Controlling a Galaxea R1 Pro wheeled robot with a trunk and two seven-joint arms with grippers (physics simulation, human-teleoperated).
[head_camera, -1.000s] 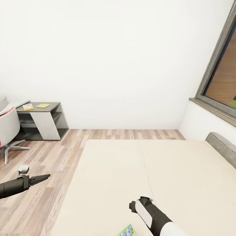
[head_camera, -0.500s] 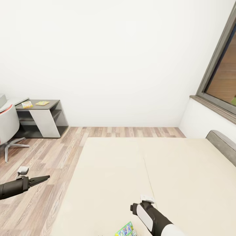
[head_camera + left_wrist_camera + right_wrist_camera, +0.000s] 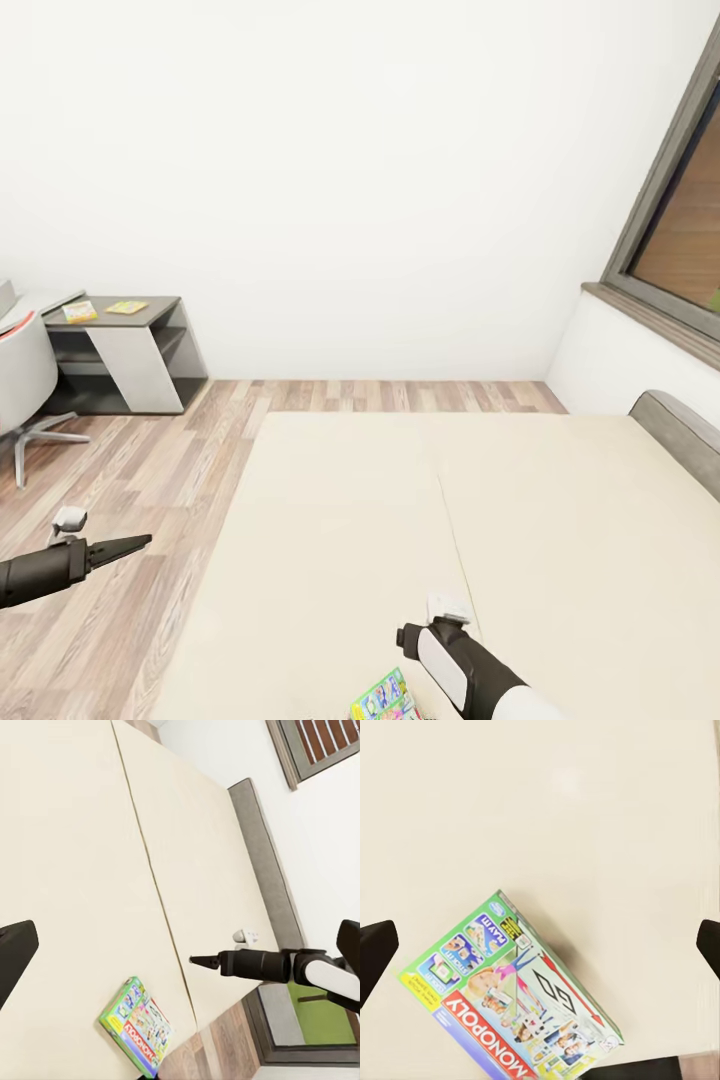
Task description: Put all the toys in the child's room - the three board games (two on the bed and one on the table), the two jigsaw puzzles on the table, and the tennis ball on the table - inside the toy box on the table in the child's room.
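Bed [image 3: 420, 520] with beige mattress spans the foreground; desk [image 3: 125, 350] stands against the far wall, two small flat boxes [image 3: 103, 309] on its top. Green-edged board game [image 3: 514, 994] lies flat on the mattress beneath the right claw [image 3: 540, 945], fingers spread wide apart. Left claw [image 3: 135, 543] over wooden floor, fingers spread wide apart

The left arm [image 3: 40, 570] is a dark grey cylinder tapering to a thin black point, with a small white block on top. The right arm [image 3: 470, 670] is black with a rounded white panel and white sleeve.
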